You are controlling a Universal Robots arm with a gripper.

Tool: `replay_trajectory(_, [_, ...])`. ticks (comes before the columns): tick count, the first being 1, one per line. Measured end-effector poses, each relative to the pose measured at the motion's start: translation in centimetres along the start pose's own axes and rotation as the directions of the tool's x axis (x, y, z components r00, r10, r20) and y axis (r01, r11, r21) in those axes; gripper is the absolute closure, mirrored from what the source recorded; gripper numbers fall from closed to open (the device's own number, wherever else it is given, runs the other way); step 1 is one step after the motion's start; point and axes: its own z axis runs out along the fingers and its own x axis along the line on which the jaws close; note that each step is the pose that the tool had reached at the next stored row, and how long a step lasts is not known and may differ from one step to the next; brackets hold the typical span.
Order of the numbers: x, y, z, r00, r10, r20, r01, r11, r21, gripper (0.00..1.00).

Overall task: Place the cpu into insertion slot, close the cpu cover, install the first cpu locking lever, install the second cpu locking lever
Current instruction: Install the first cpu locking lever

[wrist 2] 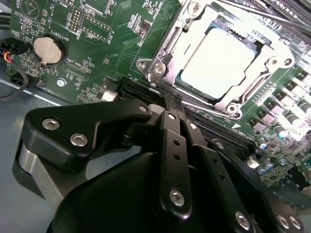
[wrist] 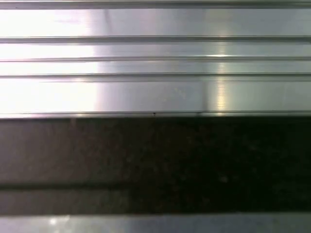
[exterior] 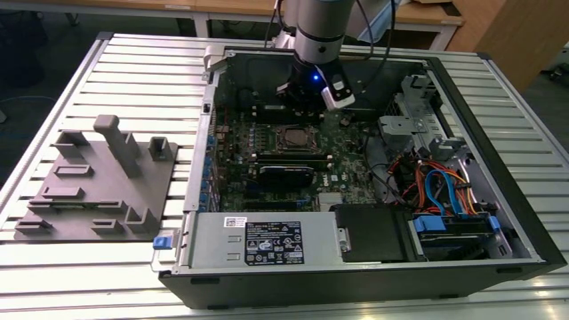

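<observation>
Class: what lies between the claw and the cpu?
In the second wrist view, the cpu cover's silvery frame edge lies between the claw and the cpu, with a long black slot nearer the claw.

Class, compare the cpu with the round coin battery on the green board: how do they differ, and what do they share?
The cpu is square; the coin battery is round. The cpu is ringed by the cpu cover; the coin battery has no such frame. The cpu looks broader than the coin battery. Both have pale metal tops and lie flat on the board.
</observation>
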Motion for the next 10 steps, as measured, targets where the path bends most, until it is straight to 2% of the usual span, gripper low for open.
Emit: replay_trajectory(10, [-0.1, 0.01, -0.06, 1.0, 0.0, 0.0, 0.0, 1.0, 0.0005, 0.9])
